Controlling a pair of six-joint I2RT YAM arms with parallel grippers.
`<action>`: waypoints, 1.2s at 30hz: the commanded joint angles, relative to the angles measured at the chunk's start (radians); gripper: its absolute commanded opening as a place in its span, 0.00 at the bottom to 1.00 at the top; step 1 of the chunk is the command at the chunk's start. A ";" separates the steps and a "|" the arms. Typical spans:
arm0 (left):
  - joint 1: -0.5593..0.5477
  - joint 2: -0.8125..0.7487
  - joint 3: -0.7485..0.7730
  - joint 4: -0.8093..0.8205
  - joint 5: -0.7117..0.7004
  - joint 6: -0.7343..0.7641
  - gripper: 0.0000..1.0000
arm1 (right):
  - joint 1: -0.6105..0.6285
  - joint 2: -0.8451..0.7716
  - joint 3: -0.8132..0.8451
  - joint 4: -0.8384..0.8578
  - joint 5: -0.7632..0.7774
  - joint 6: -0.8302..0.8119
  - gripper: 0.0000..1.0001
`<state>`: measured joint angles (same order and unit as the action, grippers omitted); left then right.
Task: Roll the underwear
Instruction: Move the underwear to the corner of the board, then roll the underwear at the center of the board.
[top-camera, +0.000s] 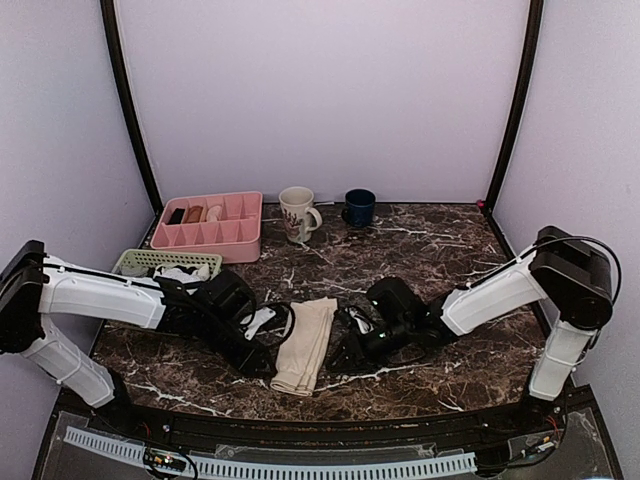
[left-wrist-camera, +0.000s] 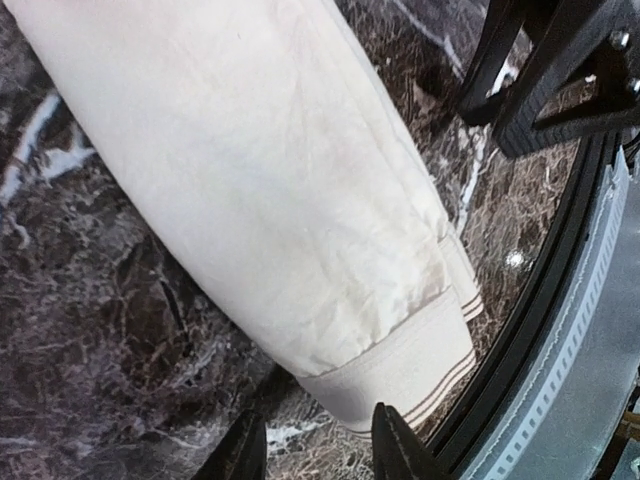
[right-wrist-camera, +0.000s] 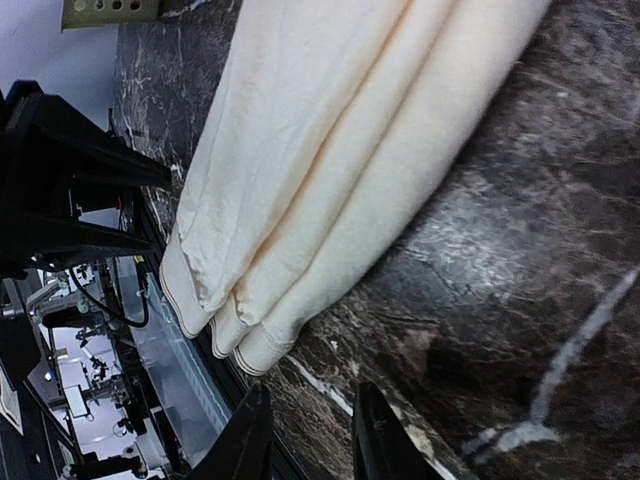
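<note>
lying on marble table (top-camera: 440, 250), underwear (top-camera: 305, 345); lilac walls (top-camera: 320, 90)

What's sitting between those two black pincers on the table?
The folded cream underwear lies between the left pincer and right pincer on the marble table, clearest in the overhead view.

Underwear (top-camera: 305, 345): plain cream-beige, no print. Waistband (left-wrist-camera: 400, 365): the same cream, edged with thin paired brown stripes. Table (top-camera: 450, 240): dark brown marble pattern with irregular white veins. Divider tray (top-camera: 215, 250): pink. Basket (top-camera: 150, 258): pale green. Mug (top-camera: 297, 213): cream with a reddish motif — possibly floral, too small to confirm. Cup (top-camera: 359, 207): dark blue. Left arm (top-camera: 100, 295) and right arm (top-camera: 495, 295): white shells, black wrist sections. Enclosure walls (top-camera: 320, 100): pale lilac — corner posts black.
</note>
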<state>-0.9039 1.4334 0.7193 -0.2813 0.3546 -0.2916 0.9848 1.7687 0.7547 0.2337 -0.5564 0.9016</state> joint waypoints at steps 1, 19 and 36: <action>-0.050 0.068 0.035 0.015 -0.040 -0.044 0.39 | -0.046 -0.030 -0.020 -0.068 -0.003 -0.068 0.26; -0.099 0.098 0.157 0.040 -0.201 0.060 0.56 | -0.115 -0.082 0.119 -0.235 -0.055 -0.262 0.18; -0.096 -0.261 -0.022 0.188 -0.489 0.065 0.99 | -0.119 0.237 0.304 -0.237 -0.224 -0.381 0.12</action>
<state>-0.9997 1.1873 0.7288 -0.1162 -0.1059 -0.2371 0.8940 1.9488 1.0557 0.0101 -0.7422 0.5819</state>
